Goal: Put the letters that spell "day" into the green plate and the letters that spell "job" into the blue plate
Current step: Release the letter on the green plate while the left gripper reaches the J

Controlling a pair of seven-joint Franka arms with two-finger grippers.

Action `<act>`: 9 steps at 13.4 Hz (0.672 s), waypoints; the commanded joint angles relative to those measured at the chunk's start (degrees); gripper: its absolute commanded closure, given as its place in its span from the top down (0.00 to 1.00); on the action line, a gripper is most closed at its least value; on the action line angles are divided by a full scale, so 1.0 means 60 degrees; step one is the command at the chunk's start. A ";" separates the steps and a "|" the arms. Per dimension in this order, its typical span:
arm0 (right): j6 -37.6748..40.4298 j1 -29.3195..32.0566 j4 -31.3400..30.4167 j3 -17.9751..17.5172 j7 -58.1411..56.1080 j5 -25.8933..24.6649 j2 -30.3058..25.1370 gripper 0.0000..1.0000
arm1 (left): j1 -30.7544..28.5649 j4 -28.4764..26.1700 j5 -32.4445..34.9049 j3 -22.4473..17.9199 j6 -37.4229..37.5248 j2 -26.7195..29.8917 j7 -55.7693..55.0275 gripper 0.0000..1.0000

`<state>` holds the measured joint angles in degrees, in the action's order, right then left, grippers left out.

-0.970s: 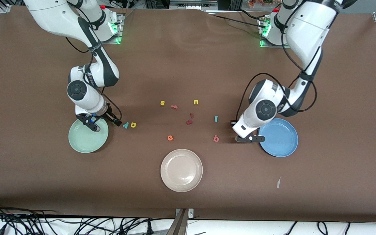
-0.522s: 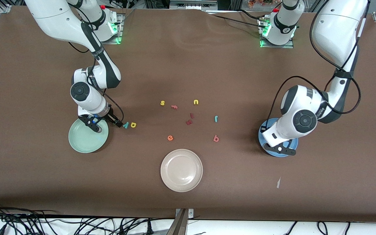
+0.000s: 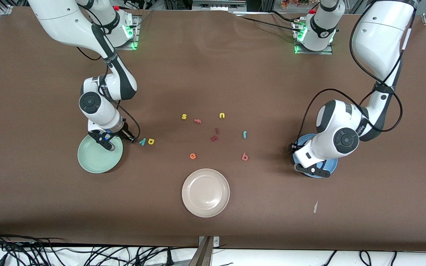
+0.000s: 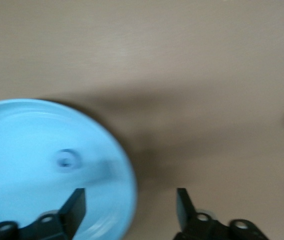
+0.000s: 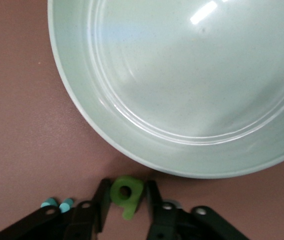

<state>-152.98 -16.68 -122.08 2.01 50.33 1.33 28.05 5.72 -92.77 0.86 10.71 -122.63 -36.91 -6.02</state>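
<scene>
Closing on the olive-green d (image 5: 127, 194) with the right gripper (image 5: 127, 202), low just outside the green plate (image 5: 181, 75) rim, about two o'clock of it in the front view. Probably light, soft foam; best squeezed gently across its edges. Nothing seen in that plate. Teal y (image 3: 143, 141) and yellow a (image 3: 151, 141) on the table near its three o'clock.

Spread wide over the blue plate (image 4: 22, 130): left gripper (image 4: 131, 210), holding nothing, with blue o (image 4: 66, 160) lying inside. Teal j (image 3: 245, 134) and salmon b (image 3: 245, 157) at about nine o'clock of it.

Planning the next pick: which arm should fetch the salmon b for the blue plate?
Left. The left gripper hangs open over the blue plate, and the b lies toward that end. The right gripper is beside the green plate, closing on the green d.
</scene>
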 commanded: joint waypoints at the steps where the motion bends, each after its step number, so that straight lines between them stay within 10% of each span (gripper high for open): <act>1: -0.0110 -0.0047 -0.0103 0.0031 0.0006 0.0115 0.0057 0.14 | 0.0918 0.0213 -0.0231 -0.0027 0.0106 0.0013 -0.2021 1.00; 9: 0.2672 0.1035 -0.0103 0.0002 -0.2376 0.0056 -0.2270 0.15 | 0.2590 -0.0239 -0.0187 -0.0085 -0.1050 -0.0367 -0.4253 0.96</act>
<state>-140.15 -13.23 -121.20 2.44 41.97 1.31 18.50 19.06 -93.15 0.75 11.23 -127.36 -38.57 -28.65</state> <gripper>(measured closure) 0.714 0.022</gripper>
